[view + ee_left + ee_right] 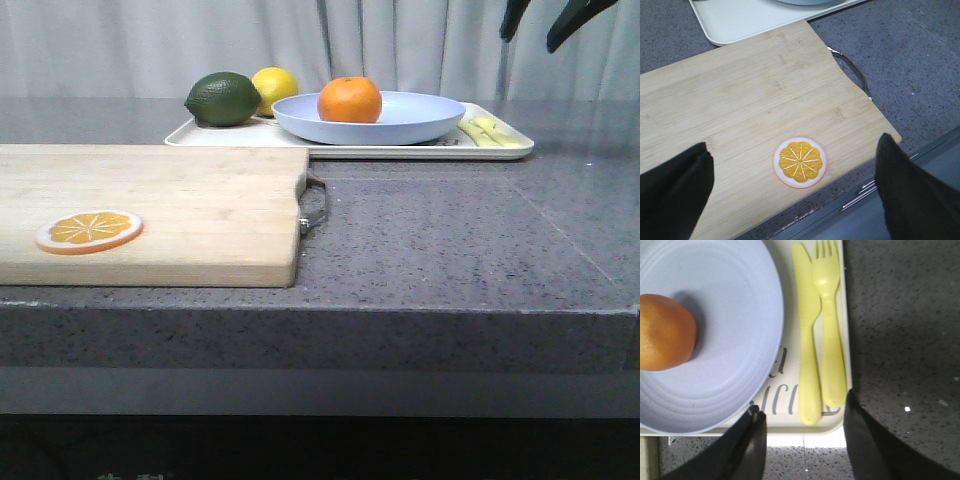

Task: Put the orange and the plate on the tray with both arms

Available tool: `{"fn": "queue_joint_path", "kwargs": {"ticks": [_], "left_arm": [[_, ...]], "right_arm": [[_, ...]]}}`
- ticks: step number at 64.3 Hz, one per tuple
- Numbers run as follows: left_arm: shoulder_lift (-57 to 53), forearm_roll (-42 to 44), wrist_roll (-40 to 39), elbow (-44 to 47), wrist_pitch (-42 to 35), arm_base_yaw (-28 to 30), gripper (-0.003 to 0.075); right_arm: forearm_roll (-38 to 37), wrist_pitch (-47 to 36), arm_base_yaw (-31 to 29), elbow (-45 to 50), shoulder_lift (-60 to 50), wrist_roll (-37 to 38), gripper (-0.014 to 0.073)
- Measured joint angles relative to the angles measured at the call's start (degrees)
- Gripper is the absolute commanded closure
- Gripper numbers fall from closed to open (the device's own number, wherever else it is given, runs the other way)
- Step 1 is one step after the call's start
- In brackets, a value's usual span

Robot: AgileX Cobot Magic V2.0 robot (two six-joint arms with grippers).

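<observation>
The orange point(349, 99) rests inside the pale lavender-blue plate point(420, 122), and the plate sits on the cream-white tray point(200, 134) at the back of the table. From the right wrist view, the orange point(662, 332) lies on the plate point(735, 325) over the tray point(790, 427). My right gripper point(548, 22) hangs open high above the tray's right end, nothing between its fingers point(802, 412). My left gripper point(792, 172) is open above the wooden board, holding nothing; it is outside the front view.
A green avocado-like fruit point(222, 99) and a yellow lemon point(276, 86) sit on the tray's left end. A yellow knife point(807, 335) and fork point(831, 325) lie on its right end. A wooden cutting board point(150, 210) with metal handle point(316, 205) carries an orange slice point(89, 231).
</observation>
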Motion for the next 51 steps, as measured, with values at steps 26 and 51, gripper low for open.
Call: {"fn": "queue_joint_path", "kwargs": {"ticks": [26,51], "left_arm": [[0.00,0.00,0.00,0.00,0.00,0.00,0.0090],[0.00,0.00,0.00,0.00,0.00,0.00,0.0090]], "right_arm": [[-2.46,0.19,0.00,19.01,-23.91,-12.23,0.0212],[-4.32,-11.25,0.00,53.40,-53.85,-16.29,0.0212]]}}
